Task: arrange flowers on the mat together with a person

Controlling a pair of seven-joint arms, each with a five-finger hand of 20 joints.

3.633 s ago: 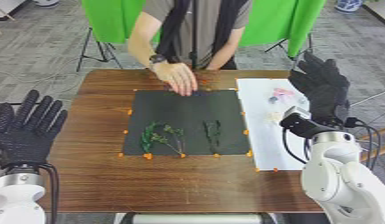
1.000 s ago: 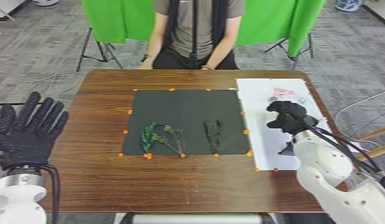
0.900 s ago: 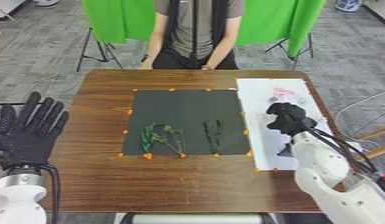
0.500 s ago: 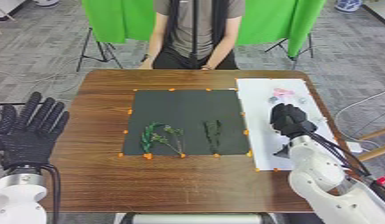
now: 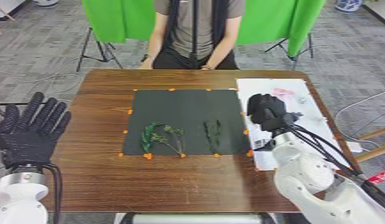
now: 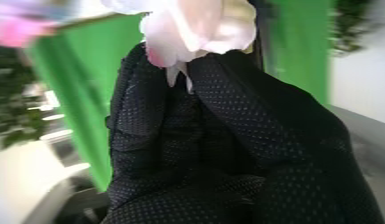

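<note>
My right hand (image 5: 267, 111) is over the left edge of the white sheet, beside the dark mat (image 5: 175, 112). Between thumb and fingers, my right hand (image 6: 233, 100) pinches a pale pink-white flower (image 6: 193, 30), as the right wrist view shows. Green sprigs (image 5: 174, 140) lie on the mat's near left part, and a thin green stem (image 5: 212, 136) lies to their right. My left hand (image 5: 31, 131) is held at the table's left side, fingers straight.
Pink and pale blossoms (image 5: 283, 93) lie on the far part of the white sheet (image 5: 259, 85). Orange tape bits (image 5: 148, 156) edge the mat. A person (image 5: 195, 45) sits at the far table edge, hands near it.
The right hand has moved left across the white sheet toward the mat. The person's hand, over the mat's far edge earlier, has drawn back to the far table edge.
</note>
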